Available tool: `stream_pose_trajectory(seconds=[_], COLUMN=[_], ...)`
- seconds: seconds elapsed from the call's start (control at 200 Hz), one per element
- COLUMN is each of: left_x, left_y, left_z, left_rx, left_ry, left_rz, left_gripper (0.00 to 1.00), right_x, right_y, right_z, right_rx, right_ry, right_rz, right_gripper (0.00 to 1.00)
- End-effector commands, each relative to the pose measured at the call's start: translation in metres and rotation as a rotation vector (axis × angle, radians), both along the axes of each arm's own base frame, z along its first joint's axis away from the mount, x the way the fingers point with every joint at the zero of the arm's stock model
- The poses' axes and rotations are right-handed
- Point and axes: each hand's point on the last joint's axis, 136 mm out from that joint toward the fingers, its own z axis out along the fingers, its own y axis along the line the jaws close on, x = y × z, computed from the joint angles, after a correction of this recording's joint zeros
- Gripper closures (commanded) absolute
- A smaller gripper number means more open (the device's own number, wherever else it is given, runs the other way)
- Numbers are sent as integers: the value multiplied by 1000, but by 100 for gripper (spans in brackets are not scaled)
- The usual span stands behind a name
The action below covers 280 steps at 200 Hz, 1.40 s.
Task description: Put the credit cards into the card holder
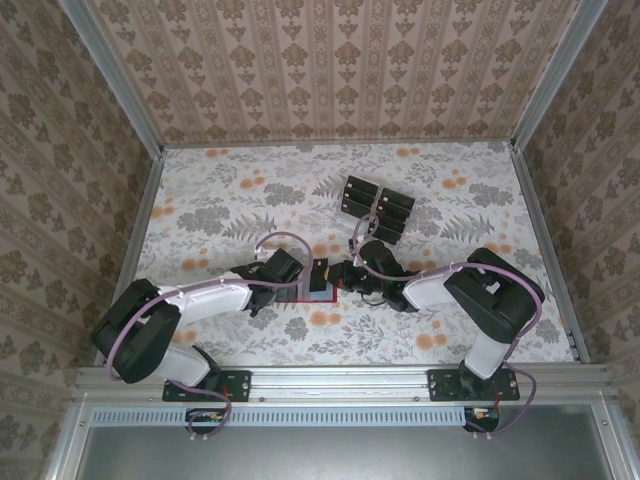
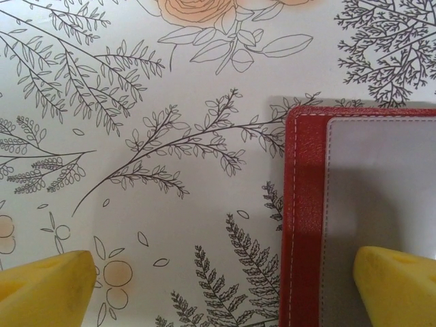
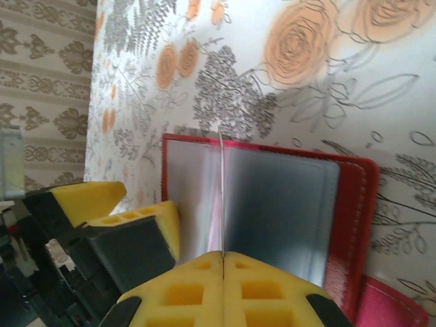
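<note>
Right gripper (image 3: 223, 262) pinches a thin sheet (image 3: 221, 191) upright over the card holder (image 3: 357, 225); left gripper (image 2: 221, 286) gapes wide, credit cards (image 1: 378, 208) toward the worktop's far edge.

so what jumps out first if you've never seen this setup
An open red wallet lies in the middle of the flowery table, with both arms meeting over it. The jaws of the right arm are shut on a thin sheet seen edge-on over the wallet, while those of the left arm stand wide open, straddling its edge. Just behind lies a cluster of black cards.
</note>
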Motion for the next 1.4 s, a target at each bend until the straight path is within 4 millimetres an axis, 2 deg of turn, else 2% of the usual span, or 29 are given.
stream_pose_trajectory(seconds=[0.0,0.245,0.565,0.67,0.805,1.08,1.395], left_x=[-6,-10,6,8,5,-9,-18], left_y=[11,16,-4,-9,-13,-4,6], left_z=[-8,-9,28,33,30,14,5], left_rx=[66,72,-9,-24,-31,-27,-8], left_ry=[32,37,-60,-62,-42,6,29], left_rz=[23,33,-51,-80,-108,-106,-82], left_gripper=[0,0,0,0,0,0,0], right_x=[-2,-3,-3,-4,-3,2,7], right_y=[-13,-18,-17,-17,-17,-8,5], right_z=[-16,-22,-25,-25,-25,-1,31], right_rx=[-69,-110,-119,-126,-131,-83,-3], right_ry=[15,37,49,48,48,15,-16], right_rz=[-13,-20,-14,-8,-2,23,37], right_gripper=[100,100,100,100,100,100,100])
